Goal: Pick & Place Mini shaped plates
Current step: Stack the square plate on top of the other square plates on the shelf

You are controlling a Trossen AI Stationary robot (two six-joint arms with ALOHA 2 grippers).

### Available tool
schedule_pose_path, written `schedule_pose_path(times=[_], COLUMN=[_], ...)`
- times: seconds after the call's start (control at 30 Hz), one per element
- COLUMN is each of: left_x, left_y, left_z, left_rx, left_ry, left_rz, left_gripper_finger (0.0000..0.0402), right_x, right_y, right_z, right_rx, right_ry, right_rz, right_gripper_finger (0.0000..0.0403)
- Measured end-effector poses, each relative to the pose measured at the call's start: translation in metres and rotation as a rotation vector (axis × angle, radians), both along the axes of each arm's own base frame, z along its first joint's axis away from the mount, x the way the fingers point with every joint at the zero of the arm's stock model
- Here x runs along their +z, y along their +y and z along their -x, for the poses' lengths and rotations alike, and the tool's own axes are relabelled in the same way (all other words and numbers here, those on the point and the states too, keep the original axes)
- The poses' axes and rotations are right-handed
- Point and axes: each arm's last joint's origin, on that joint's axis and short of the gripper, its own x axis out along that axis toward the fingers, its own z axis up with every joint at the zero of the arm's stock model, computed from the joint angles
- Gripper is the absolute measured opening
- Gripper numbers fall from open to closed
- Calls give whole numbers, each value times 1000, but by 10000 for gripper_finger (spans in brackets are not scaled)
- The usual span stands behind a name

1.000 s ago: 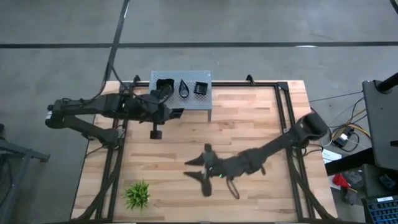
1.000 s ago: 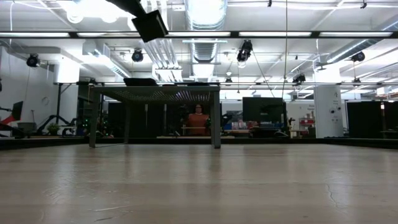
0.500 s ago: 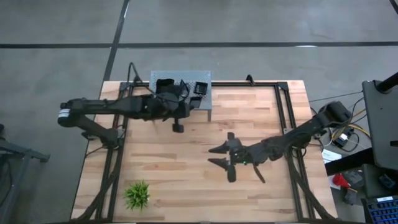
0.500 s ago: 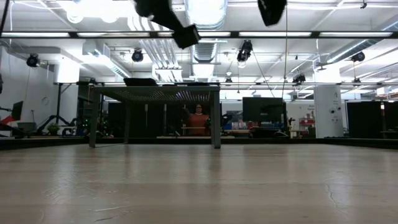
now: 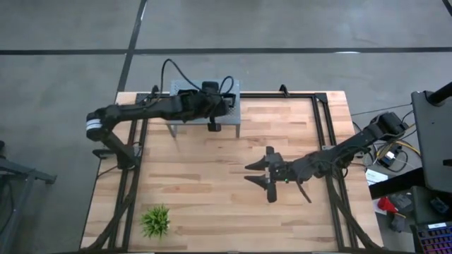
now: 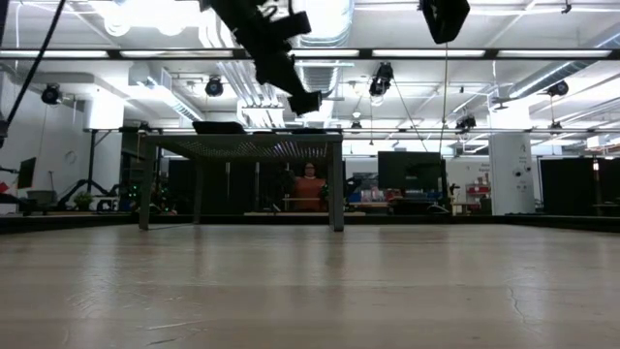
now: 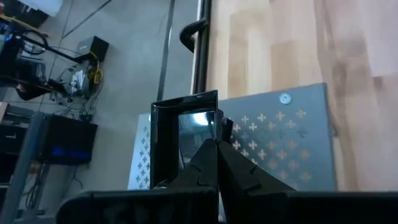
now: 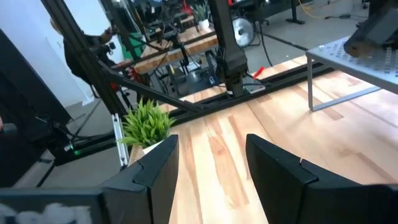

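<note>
The left hand, fingers pressed together and holding a square black mini plate (rim raised, glossy inside), hangs over the grey perforated shelf at the far edge of the desk. The right hand hovers mid-desk with fingers partly open, empty, well apart from the green plant

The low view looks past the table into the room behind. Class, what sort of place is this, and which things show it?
Probably a robotics lab or workshop. Exposed ducts and strip lights run across the ceiling, desks with monitors stand behind the metal stand, and a person sits at one.
</note>
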Motion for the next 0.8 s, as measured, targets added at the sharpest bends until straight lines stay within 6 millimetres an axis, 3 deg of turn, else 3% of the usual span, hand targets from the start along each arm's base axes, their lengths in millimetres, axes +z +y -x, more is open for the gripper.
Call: schedule_pose_path(times=[0.43,0.8], left_x=[-22,-22], left_y=[11,18], left_z=[-16,-17], left_rx=[14,35], left_ry=[109,104], left_rz=[-74,-116], left_gripper_finger=[0,0], right_x=[-7,-7], right_y=[1,1], right_z=[-2,-2], right_rx=[-2,-4], right_ry=[34,34], right_rz=[3,-10], right_gripper_finger=[185,185])
